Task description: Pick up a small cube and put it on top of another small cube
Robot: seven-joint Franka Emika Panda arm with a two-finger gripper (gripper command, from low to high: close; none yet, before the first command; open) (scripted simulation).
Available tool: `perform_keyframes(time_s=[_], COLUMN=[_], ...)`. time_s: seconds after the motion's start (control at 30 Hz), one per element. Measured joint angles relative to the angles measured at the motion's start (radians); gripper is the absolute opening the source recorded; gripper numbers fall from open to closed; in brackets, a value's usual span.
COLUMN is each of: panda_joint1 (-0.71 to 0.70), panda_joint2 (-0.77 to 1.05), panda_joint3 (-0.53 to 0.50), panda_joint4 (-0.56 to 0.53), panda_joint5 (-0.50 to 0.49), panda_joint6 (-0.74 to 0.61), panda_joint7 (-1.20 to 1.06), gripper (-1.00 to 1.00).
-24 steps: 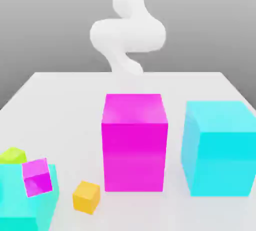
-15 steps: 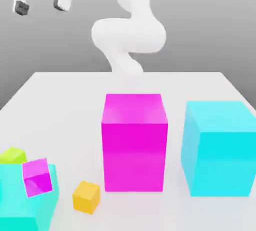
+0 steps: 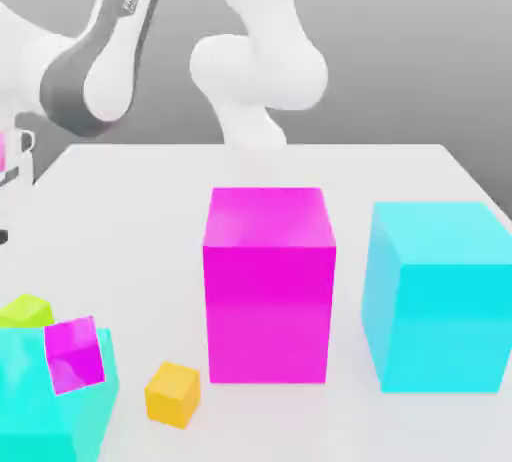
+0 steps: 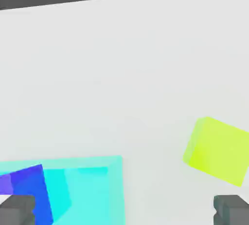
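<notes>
Table (image 3: 150, 210) is a flat white slab, matte, no markings. Backdrop is a plain grey gradient, lighter toward the top; in the hand view the far table edge meets a dark grey band.

Arm (image 3: 105, 45) comes in from the exterior view's upper left, white links with a grey joint. Gripper (image 4: 124, 208) is spread wide: both dark fingertips (image 4: 232, 208) sit at opposite corners of the hand view with nothing between them, hovering above the surface.

Small lime cube (image 3: 25, 310) sits at the exterior view's far left, resting on the table just behind the left cyan block (image 3: 40, 400), partly hidden by it. In the hand view the same lime cube (image 4: 216, 150) lies tilted on bare table, close to one fingertip, apart from the cyan block (image 4: 82, 190).

Small magenta cube (image 3: 75, 353) sits turned on top of the left cyan block. Small orange cube (image 3: 173, 394) is on the table between that block and the big magenta block (image 3: 268, 285). Big cyan block (image 3: 440, 295) stands to the exterior view's right, apart from the magenta one.
</notes>
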Motion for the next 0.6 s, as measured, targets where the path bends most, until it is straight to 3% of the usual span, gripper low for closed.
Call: perform_keyframes(time_s=[0.27, 0.3, 0.6], panda_joint1=[-0.098, -0.105, -0.091], panda_joint2=[0.279, 0.299, 0.24], panda_joint3=[0.057, 0.066, 0.047], panda_joint4=[0.006, 0.009, -0.002], panda_joint5=[0.17, 0.176, 0.154], panda_joint6=[0.19, 0.206, 0.161], panda_joint7=[-0.01, -0.015, 0.003], gripper=[0.0, -1.0, -1.0])
